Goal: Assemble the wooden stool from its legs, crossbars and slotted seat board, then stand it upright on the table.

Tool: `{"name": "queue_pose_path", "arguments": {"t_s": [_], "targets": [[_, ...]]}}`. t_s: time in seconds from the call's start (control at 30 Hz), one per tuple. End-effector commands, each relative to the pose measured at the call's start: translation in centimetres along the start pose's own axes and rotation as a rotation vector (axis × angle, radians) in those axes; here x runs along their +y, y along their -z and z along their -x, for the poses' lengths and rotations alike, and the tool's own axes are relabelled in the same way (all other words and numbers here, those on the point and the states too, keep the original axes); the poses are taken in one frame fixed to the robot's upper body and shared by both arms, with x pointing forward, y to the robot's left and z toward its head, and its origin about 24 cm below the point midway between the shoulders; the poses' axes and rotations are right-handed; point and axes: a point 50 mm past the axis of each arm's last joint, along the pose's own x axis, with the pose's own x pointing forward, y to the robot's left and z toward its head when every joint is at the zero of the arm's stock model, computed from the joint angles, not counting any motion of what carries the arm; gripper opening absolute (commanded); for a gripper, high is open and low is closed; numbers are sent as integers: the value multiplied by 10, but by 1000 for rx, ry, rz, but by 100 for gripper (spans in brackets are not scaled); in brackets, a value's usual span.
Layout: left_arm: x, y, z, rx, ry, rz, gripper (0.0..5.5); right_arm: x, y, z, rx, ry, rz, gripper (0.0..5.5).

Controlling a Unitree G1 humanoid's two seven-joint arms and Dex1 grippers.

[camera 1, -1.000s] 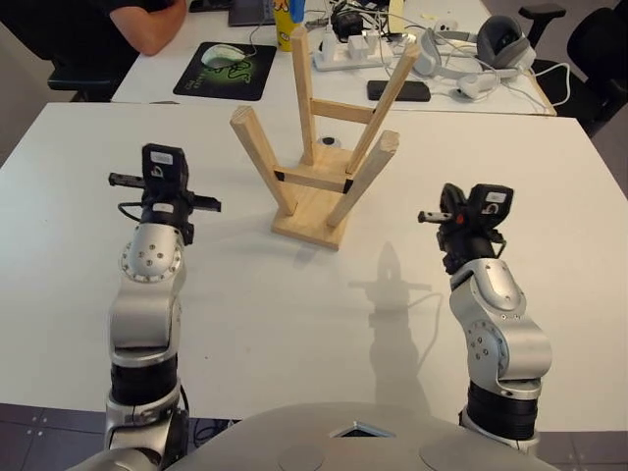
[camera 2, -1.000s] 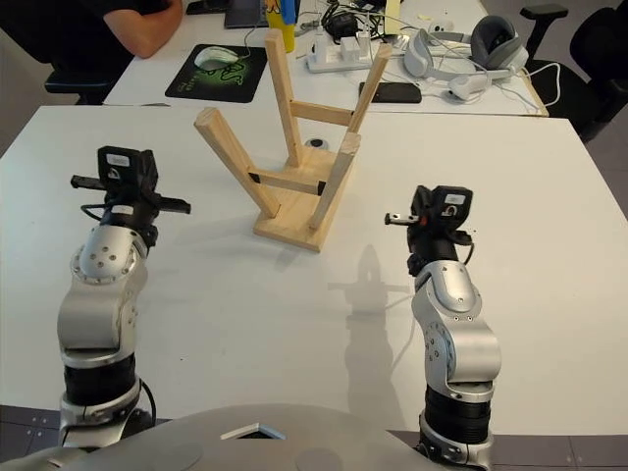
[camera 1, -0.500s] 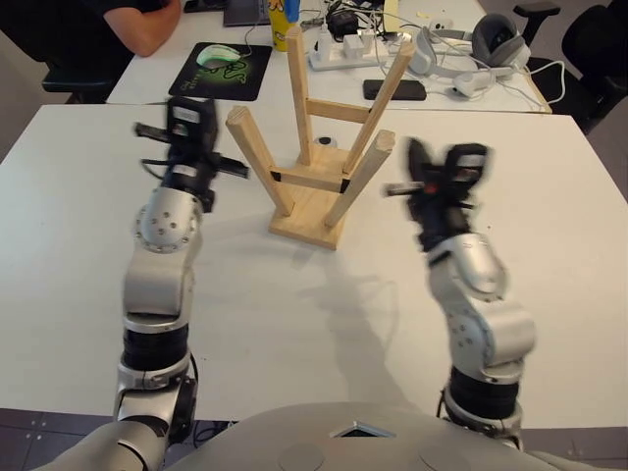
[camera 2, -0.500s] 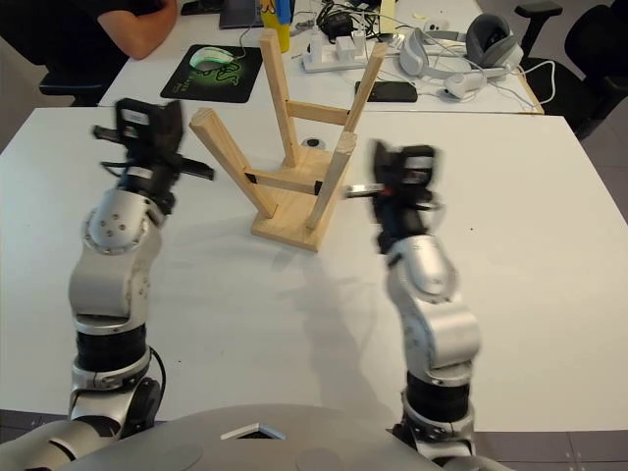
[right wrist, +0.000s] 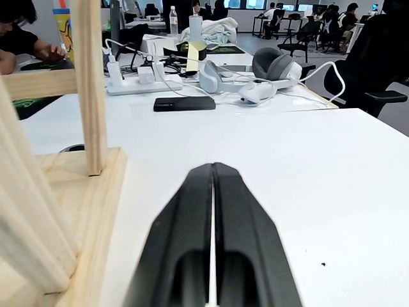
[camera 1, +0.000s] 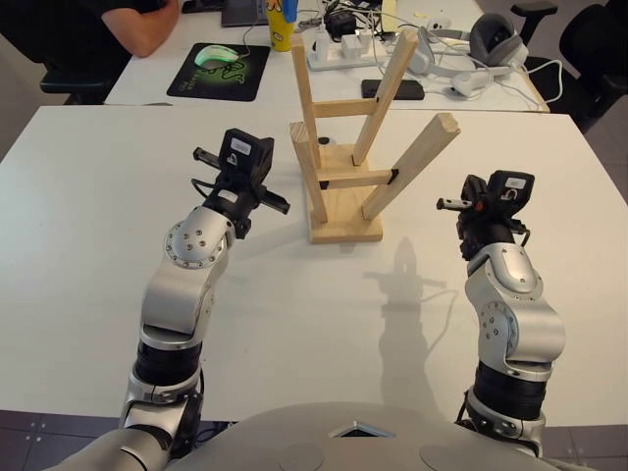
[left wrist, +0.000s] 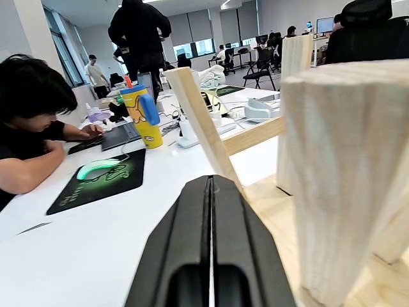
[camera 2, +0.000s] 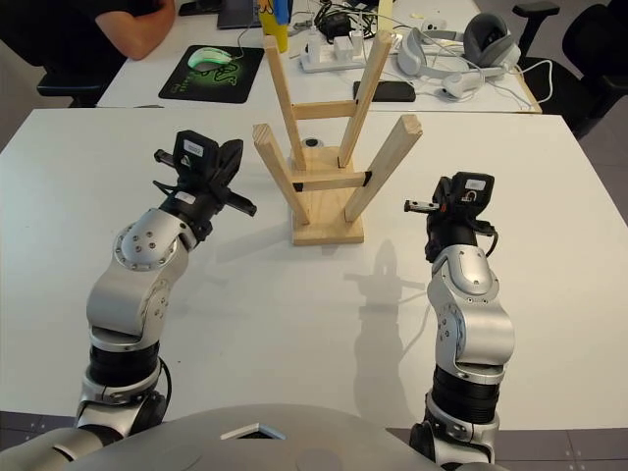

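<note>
Stool [camera 1: 345,186] upside down on table [camera 1: 88,255], legs up, btwn L claw [camera 1: 243,165] & R claw [camera 1: 498,191].

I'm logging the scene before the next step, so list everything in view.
stool: one, pale wood, upside down on the near table, legs up
near table: one, white, under the stool
mouse pad: one, black, far desk, left
mouse: one, green-lit, on the mouse pad
phone: one, black, far desk behind the stool
headphones: one pair, grey, far desk, right
left gripper: one, black, jaws shut, left of the stool
right gripper: one, black, jaws shut, right of the stool
</note>
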Motion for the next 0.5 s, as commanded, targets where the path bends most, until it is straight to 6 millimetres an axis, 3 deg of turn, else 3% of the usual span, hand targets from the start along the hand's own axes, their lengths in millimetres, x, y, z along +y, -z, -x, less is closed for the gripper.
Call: {"name": "queue_pose_path", "arguments": {"t_s": [0.03,0.23,0.33,0.4,0.43,0.47,0.5], "targets": [[31,0,6,5,-245,-36,0,-4,-12,-2,-79,10,-9,1],[60,-12,21,-60,-497,-104,0,-41,-38,-6,-229,217,50,1],[63,-11,23,-51,-531,-105,0,-40,-43,-8,-255,227,37,1],[38,-8,11,-37,-346,-23,0,-21,-45,-13,-268,98,-6,1],[6,-9,2,-45,-119,57,0,11,-46,-14,-270,-145,-27,1],[-32,-19,1,-91,148,36,0,59,-51,1,-283,-546,-2,1],[-59,-28,6,-138,324,22,0,83,-49,14,-270,-750,33,1]]}}
